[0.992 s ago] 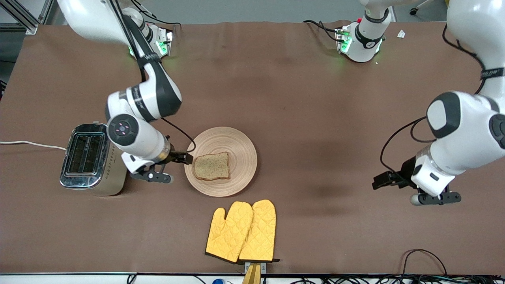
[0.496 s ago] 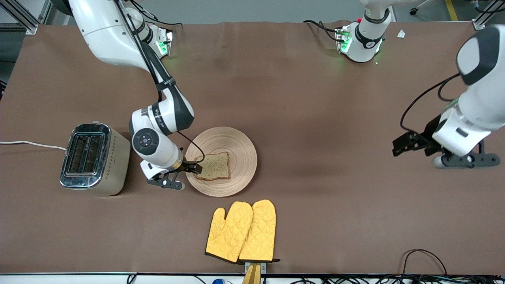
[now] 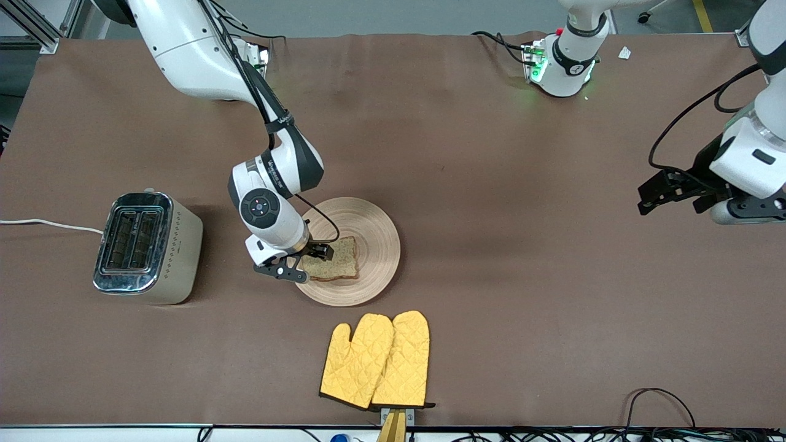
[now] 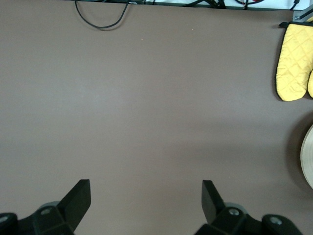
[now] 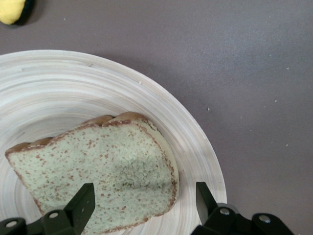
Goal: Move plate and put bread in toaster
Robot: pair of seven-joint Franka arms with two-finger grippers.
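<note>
So over at the right arm's end of the surface (image 3: 466, 184) sits the toaster (image 3: 146, 248), cream with a shiny chrome top, both slots showing nothing inside, white cord (image 3: 49, 224) trailing off the edge. Next along is the right gripper (image 3: 309, 259), hanging low over the plate (image 3: 374, 239) at the rim on the toaster's side. Its fingers (image 5: 83, 205) are spread apart and straddle one edge of the bread (image 3: 331, 259), nothing clamped. The bread lies flat on the plate, a bit off center toward the toaster. Nearer the front camera than the plate is a pair of yellow oven mitts (image 3: 377, 361), side by side and close to the plate. Way over at the left arm's end, the left gripper (image 3: 660, 197) hangs over bare surface with its fingers (image 4: 78, 196) wide apart and holding nothing.
</note>
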